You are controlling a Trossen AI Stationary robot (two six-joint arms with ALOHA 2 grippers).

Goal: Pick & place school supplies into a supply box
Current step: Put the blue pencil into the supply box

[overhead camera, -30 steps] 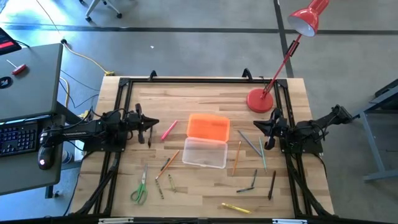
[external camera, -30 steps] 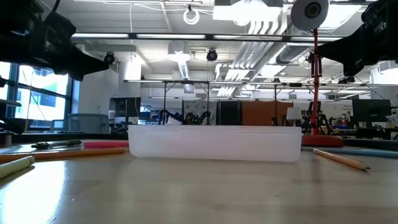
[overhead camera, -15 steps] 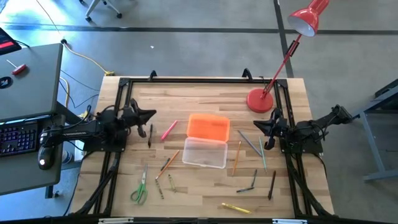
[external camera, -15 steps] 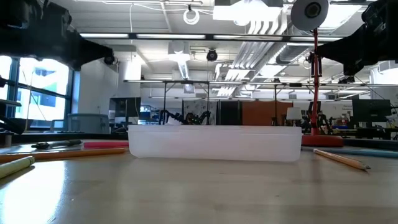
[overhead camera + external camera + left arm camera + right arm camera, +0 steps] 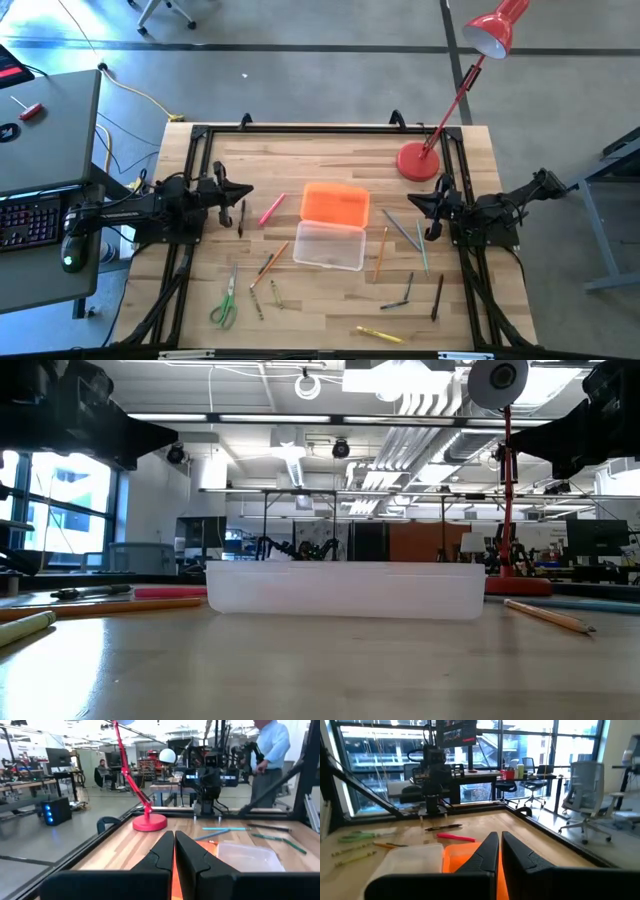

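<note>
The supply box, a small clear plastic case (image 5: 328,245) with its bright orange lid (image 5: 335,203) hinged open flat behind it, sits mid-desk (image 5: 330,310), and I use it as my landmark. Nothing lies inside it that I can see, so I judge the job is barely begun. The open lid is what matters: it leaves the tray clear for drops from above.

The supplies are scattered around the box: a pink-red pen (image 5: 271,208) just beyond its left corner, an orange pencil (image 5: 380,253) close to its right side, grey pencils (image 5: 405,231) further right, green-handled scissors (image 5: 224,305) well off its near-left, and a yellow pencil (image 5: 380,334) at the near desk edge.

My left hand (image 5: 243,202) hangs left of the box, above a dark pen (image 5: 240,216), fingers pressed nearly together and empty. My right hand (image 5: 418,204) waits right of the box beside the red lamp base (image 5: 418,161), fingers likewise narrow, holding nothing.

I would open the left hand first before going down for that pen.
</note>
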